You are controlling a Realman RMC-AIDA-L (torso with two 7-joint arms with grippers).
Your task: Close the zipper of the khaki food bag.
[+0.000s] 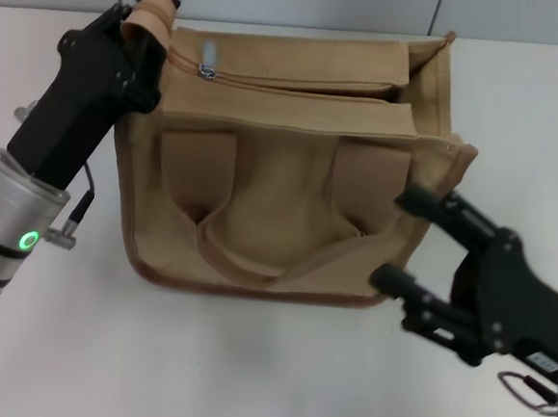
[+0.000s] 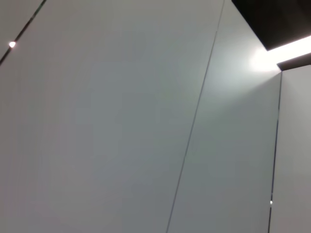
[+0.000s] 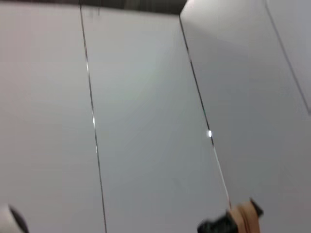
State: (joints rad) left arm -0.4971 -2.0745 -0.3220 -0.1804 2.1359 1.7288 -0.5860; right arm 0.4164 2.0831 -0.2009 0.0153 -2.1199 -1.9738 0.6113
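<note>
— What's on the counter [image 1: 247, 370]?
— The khaki food bag [image 1: 292, 171], boxy soft canvas with brown piping, sits mid-counter; bare white surface lies all round it.
— And the arms?
— Left gripper [image 1: 147, 15], jaws clamped on a tan fabric tab at the bag's far-left corner. Right gripper [image 1: 399, 239], jaws apart, by the near-right edge.
— The zipper [image 1: 279, 80]?
— Its silver pull sits near the left end.
</note>
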